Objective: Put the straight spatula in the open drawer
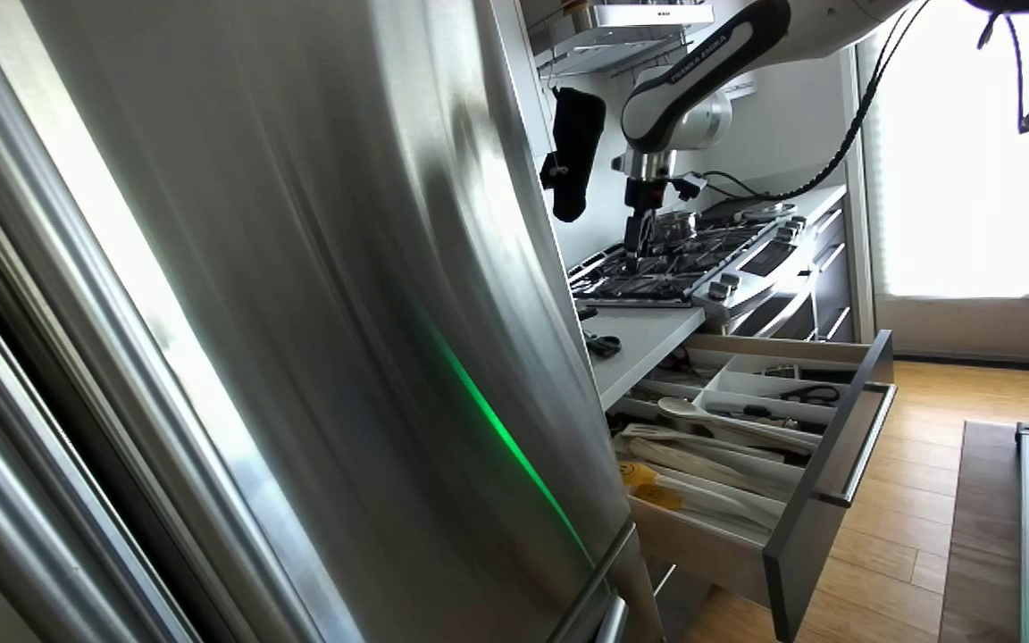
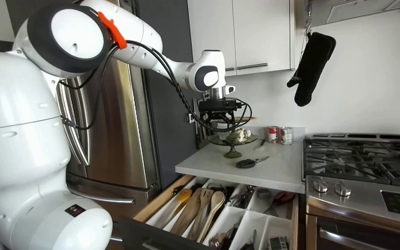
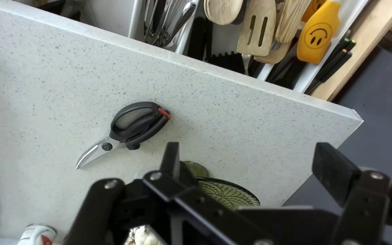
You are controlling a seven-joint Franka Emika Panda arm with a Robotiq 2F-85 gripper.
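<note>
The open drawer [image 1: 702, 540] shows in both exterior views, its wooden side [image 2: 163, 199] at the fridge end. It holds wooden utensils, including a slotted wooden spatula [image 3: 258, 29], and a yellow smiley-faced spatula [image 3: 319, 32]. A small tool with a dark handle and pale end [image 2: 260, 146] lies on the counter behind the scissors; it may be the straight spatula, but I cannot tell. It does not show in the wrist view. My gripper [image 3: 247, 148] is open and empty. It is above the counter by the cake stand, in an exterior view [image 2: 223, 121].
Black-handled scissors [image 3: 140, 126] lie on the counter [image 2: 207, 163]. A green glass cake stand [image 2: 233, 152] with garlic [image 2: 243, 134] stands under the gripper. Cans [image 2: 285, 135] stand by the wall. Knives [image 2: 197, 128] hang on the grey panel. The stove [image 2: 346, 163] is beside the counter.
</note>
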